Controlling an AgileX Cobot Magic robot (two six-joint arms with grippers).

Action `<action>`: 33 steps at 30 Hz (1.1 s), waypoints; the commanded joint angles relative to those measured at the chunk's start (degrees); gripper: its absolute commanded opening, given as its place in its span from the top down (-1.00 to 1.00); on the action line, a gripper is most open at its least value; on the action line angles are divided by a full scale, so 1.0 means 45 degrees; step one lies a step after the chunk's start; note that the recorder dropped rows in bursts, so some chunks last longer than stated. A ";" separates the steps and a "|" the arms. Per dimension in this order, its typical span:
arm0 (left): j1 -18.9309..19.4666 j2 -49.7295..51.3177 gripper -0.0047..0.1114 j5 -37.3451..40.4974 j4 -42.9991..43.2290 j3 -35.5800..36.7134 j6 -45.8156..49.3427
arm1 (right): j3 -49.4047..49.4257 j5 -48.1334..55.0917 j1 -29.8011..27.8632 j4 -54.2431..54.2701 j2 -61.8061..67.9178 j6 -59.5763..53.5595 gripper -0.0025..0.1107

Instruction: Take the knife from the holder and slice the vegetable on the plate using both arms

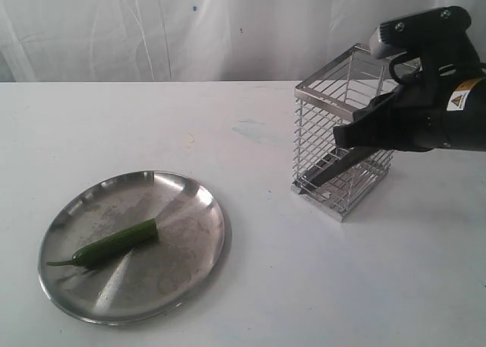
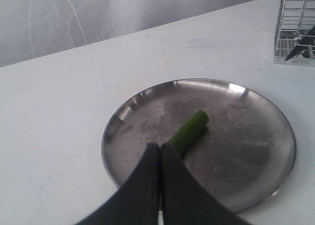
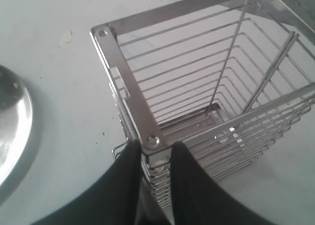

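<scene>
The green vegetable lies across the steel plate at the front left. In the left wrist view my left gripper is shut and empty above the plate, hiding the stem end of the vegetable. It is out of the exterior view. At the right, my right gripper holds the knife, whose dark blade slants down into the wire holder. In the right wrist view the gripper straddles a top corner of the holder, which has the knife's blade inside. The blade tip shows in the holder.
A white tabletop runs between plate and holder, with a white curtain behind. The plate's edge shows in the right wrist view. The right arm's black body hangs over the holder's right side.
</scene>
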 commanded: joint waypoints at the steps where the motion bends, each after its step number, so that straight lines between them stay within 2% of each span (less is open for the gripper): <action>1: -0.0046 -0.0063 0.92 0.0015 -0.0016 0.0052 -0.0068 | -0.0465 0.0102 -0.0141 -0.0071 -0.0251 0.0040 0.96; 9: -0.0046 -0.0063 0.92 0.0015 -0.0016 0.0052 -0.0068 | -0.1092 0.1518 -0.0141 -0.0071 -0.0472 0.0987 0.96; 26: -0.0046 -0.0063 0.92 0.0015 -0.0016 0.0052 -0.0068 | -0.1092 0.2600 -0.0141 -0.0209 -0.2626 0.1696 0.96; 33: -0.0046 -0.0063 0.92 0.0015 -0.0016 0.0052 -0.0068 | -0.1092 0.3282 -0.0141 -0.0229 -0.3344 0.2764 0.96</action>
